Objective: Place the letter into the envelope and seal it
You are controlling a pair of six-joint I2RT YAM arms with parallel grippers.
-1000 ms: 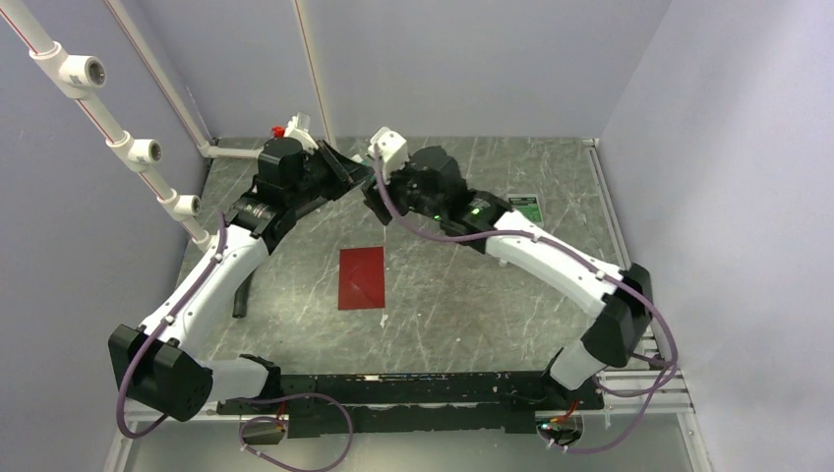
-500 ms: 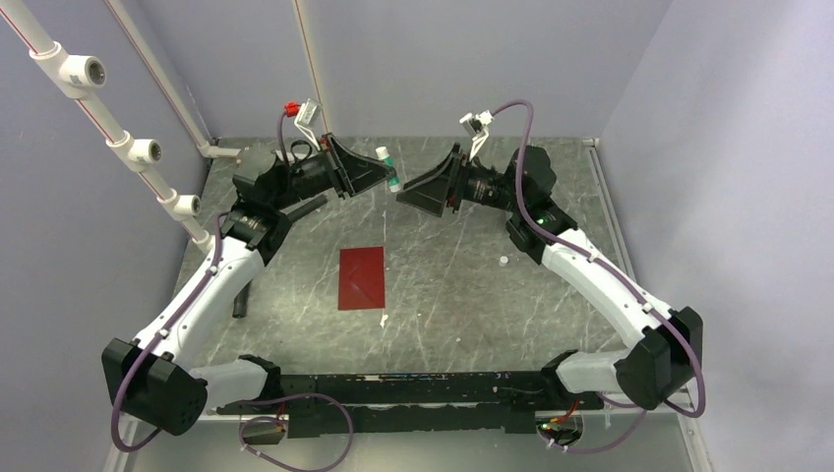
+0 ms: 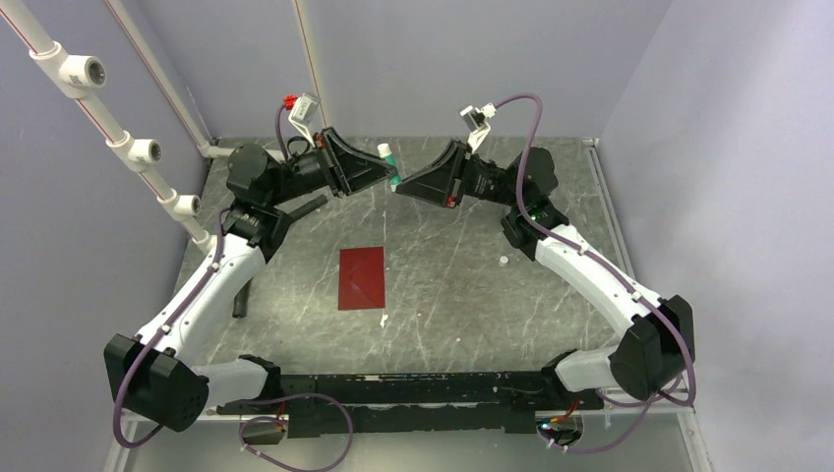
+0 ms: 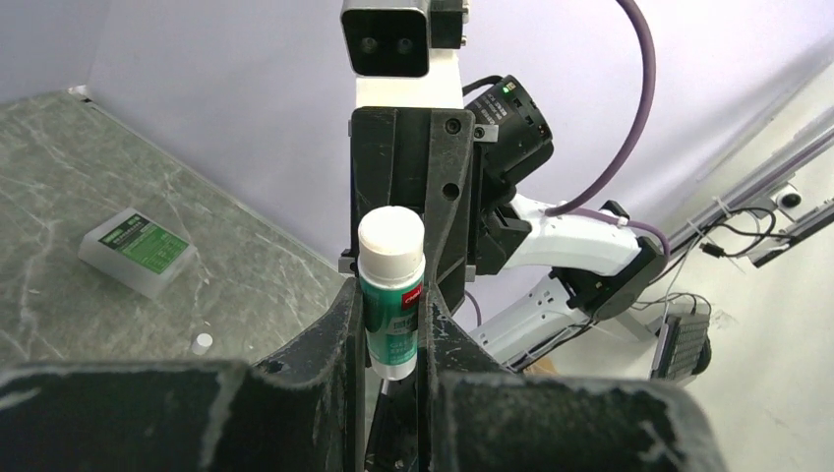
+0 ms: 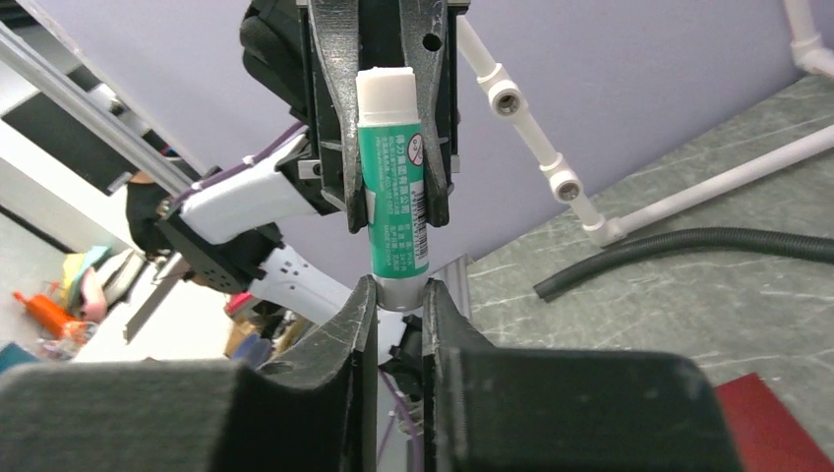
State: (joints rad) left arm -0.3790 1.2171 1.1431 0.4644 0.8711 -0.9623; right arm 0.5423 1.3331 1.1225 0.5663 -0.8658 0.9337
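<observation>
Top external view first: find the envelope [image 3: 361,277] flat at centre frame, a plain red rectangle with no flap sticking out, well apart from both claws. Cannot spot the letter in any view (perhaps tucked inside already, only a guess). Move up to upper centre for the glue stick [image 5: 396,177], held in the air between the two arms. See the left claw [image 4: 391,320] clenched round the green middle of the stick, and the right claw [image 5: 398,307] pinched on the lower white end. Looks like uncapping, or winding the glue up, ahead of sealing the flap. To do it well: keep the left grip firm on the body, pull or turn straight along the stick's length, avoid bending it sideways, and keep any loosened piece in the grip rather than dropping it onto the envelope. Then outward: grey marbled table [image 3: 462,305] with pale scratches, a tiny white bit [image 3: 503,262] right of centre, a small white-and-green box [image 4: 135,253] at left of the left wrist view, a black ribbed hose [image 5: 688,244] across the right of the right wrist view. Round it all, plain lilac walls [image 3: 443,59] and a white pipe [image 3: 71,67] with sockets slanting down the upper left.
</observation>
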